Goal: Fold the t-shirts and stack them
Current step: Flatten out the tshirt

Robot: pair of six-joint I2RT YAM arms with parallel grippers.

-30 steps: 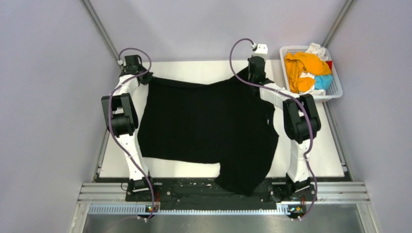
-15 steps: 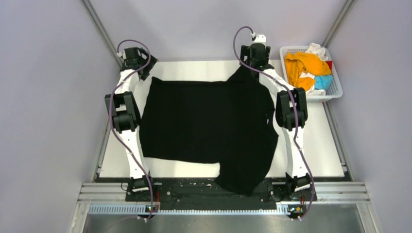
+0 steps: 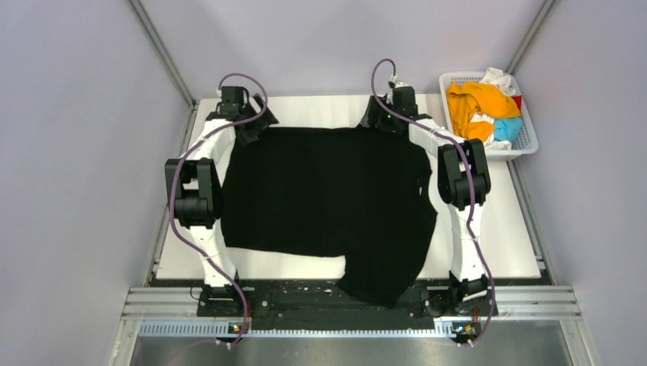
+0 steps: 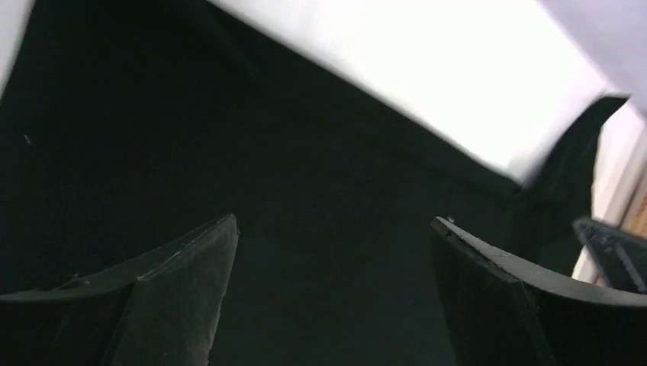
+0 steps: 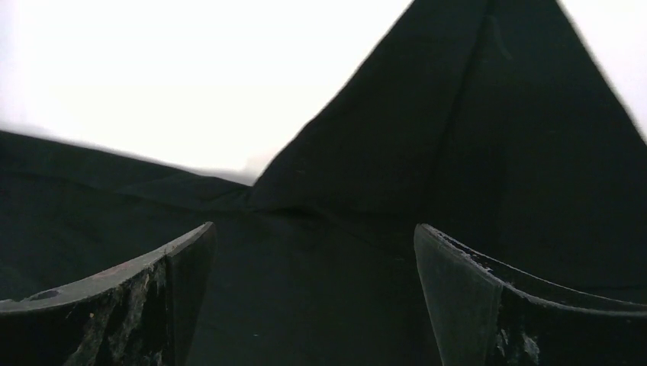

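Note:
A large black t-shirt lies spread flat over the white table, its near right part hanging over the front edge. My left gripper hovers over the shirt's far left corner, open, with only black cloth below its fingers. My right gripper is over the far right corner, also open and holding nothing; a pointed flap of the black t-shirt rises ahead of it. Orange, white, light blue and red t-shirts are piled in the basket.
The white lattice basket stands at the table's far right corner, close beside the right arm. Grey walls with metal frame rails close in the table on three sides. A bare white strip of table runs along the far edge behind the shirt.
Both grippers have opened and let go of the black t-shirt's far corners, which now lie flat. The left gripper has shifted right over the shirt; the right one has lowered slightly.

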